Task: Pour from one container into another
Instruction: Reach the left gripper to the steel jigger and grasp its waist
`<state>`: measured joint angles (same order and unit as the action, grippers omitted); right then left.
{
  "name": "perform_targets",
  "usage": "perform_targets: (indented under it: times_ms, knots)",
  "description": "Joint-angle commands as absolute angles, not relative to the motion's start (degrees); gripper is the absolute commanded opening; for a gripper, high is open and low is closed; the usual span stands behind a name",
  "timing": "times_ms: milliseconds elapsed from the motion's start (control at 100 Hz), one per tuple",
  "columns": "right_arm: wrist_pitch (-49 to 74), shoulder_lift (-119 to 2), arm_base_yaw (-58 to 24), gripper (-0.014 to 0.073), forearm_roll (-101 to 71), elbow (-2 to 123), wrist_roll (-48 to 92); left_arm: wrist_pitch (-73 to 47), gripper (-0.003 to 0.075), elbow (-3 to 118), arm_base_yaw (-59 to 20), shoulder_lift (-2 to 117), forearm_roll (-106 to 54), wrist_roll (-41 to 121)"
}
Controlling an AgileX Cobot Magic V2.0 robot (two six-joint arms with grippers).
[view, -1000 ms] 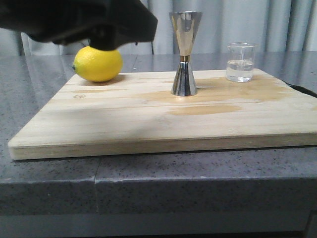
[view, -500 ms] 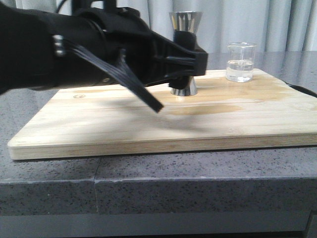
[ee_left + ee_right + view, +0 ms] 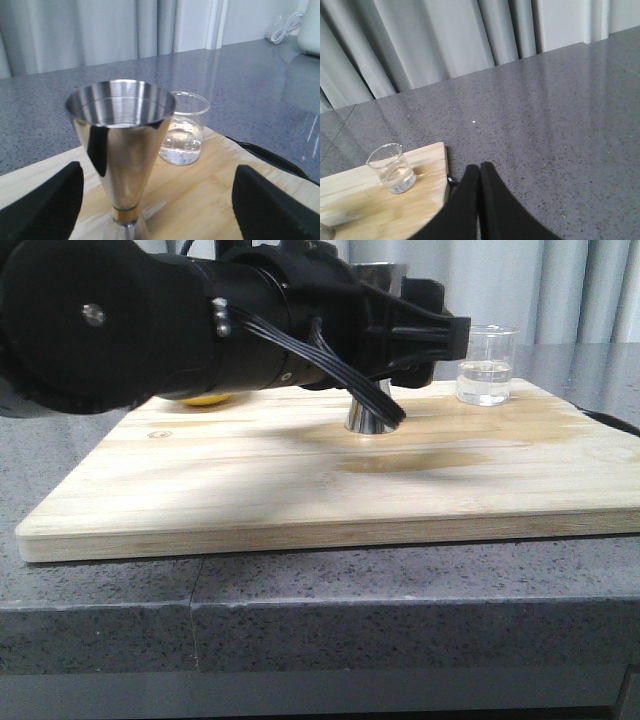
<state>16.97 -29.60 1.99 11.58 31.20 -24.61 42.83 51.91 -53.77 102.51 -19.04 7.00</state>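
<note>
The steel jigger point(image 3: 121, 150) stands upright mid-board on the wooden cutting board point(image 3: 300, 490), its long axis vertical, squarely between the left claw's point(image 3: 155, 200) 2 spread fingers point(image 3: 45, 205), not yet touched. The left arm reaches in level from the side. The glass beaker point(image 3: 487, 365), part-filled, sits near the board's far right corner; the right claw point(image 3: 480, 200), pressed closed and empty, hangs off the board over the tabletop point(image 3: 560, 125), on the beaker's side.

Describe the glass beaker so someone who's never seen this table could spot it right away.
Find the wooden cutting board on the grey counter. At its far right corner stands the beaker, right of the steel jigger. It is the only see-through vessel, short, with a little clear liquid inside.
</note>
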Motion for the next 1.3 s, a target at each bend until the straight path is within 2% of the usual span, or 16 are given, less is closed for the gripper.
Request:
perform_targets:
  times_ms: [0,490,920,1290]
  knots:
    - [12.24,-30.16,2.23,-0.0075,12.59,33.4,-24.05,47.52,0.0566,54.19,-52.92,101.25,-18.9,5.04]
    - [12.24,-30.16,2.23,-0.0075,12.59,33.4,-24.05,47.74,0.056,55.62,-51.76,104.98,-18.8,3.91]
    - [12.24,-30.16,2.23,-0.0075,12.59,33.4,-24.05,48.81,0.0265,55.62,-51.76,105.1,-18.8,3.91]
    - [12.24,-30.16,2.23,-0.0075,12.59,33.4,-24.05,50.63,0.0096,55.62,-51.76,105.1,-18.8,3.91]
